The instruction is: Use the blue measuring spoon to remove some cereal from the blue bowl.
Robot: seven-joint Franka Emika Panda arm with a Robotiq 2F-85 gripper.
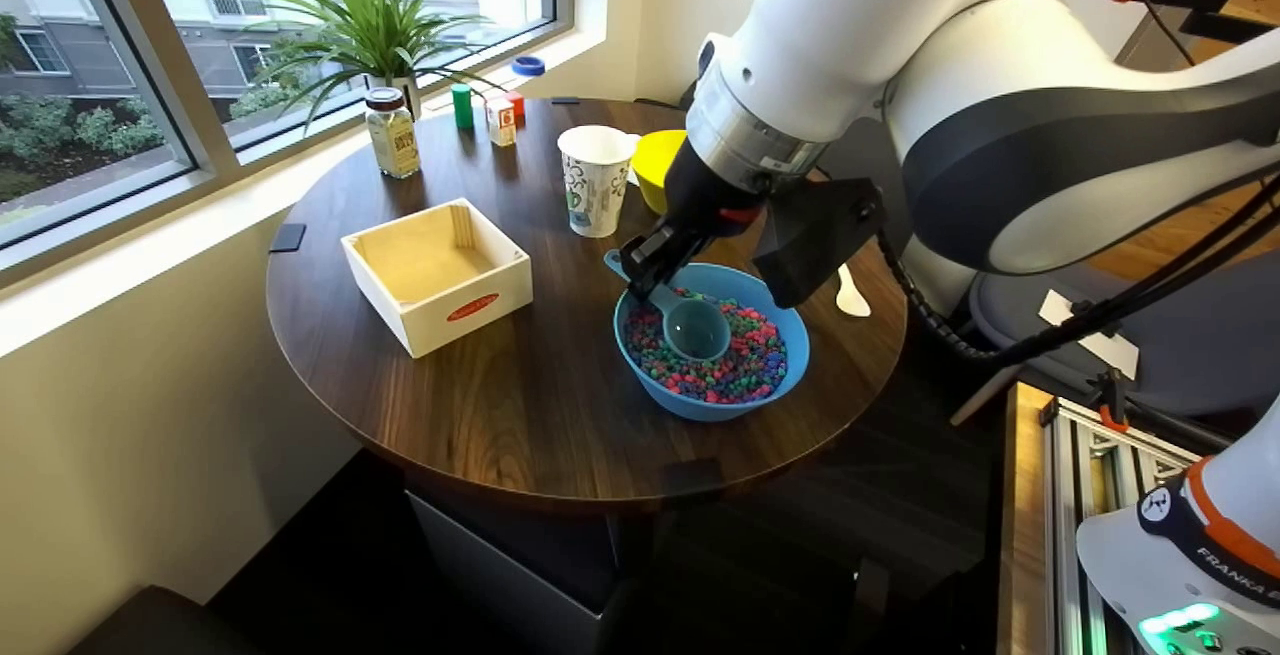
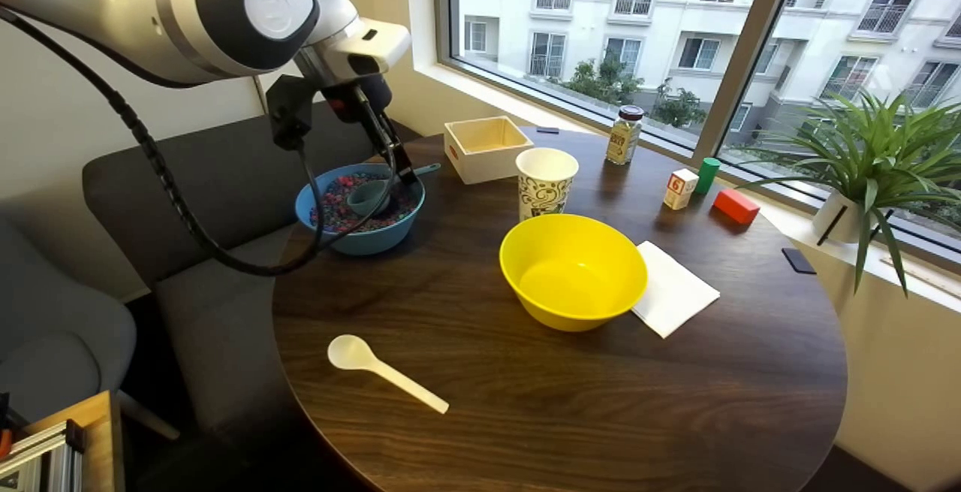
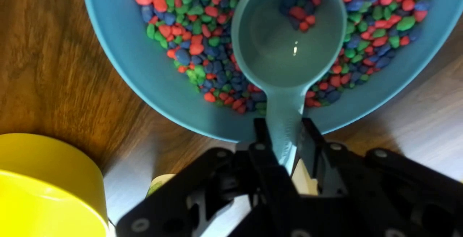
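Blue measuring spoon (image 3: pixel 285 59) has its cup inside the blue bowl (image 3: pixel 123 34), and the gripper (image 3: pixel 284 128) pinches its handle. Only a few pieces of cereal (image 3: pixel 299 12) lie in this cup; I judge scooping is begun, but removal remains. Below is 1 round wooden table (image 2: pixel 570 402), near the window (image 2: pixel 585 19).

Daylight enters through windows (image 2: pixel 578 19) beyond the fingers (image 3: pixel 264 157); the floor (image 1: pixel 760 575) below them is near-black. In the wrist view, glare pales the bench (image 3: pixel 430 132) to their right, a glint marks the measuring spoon (image 3: pixel 285 67) ahead, and the fingers look slightly soft.
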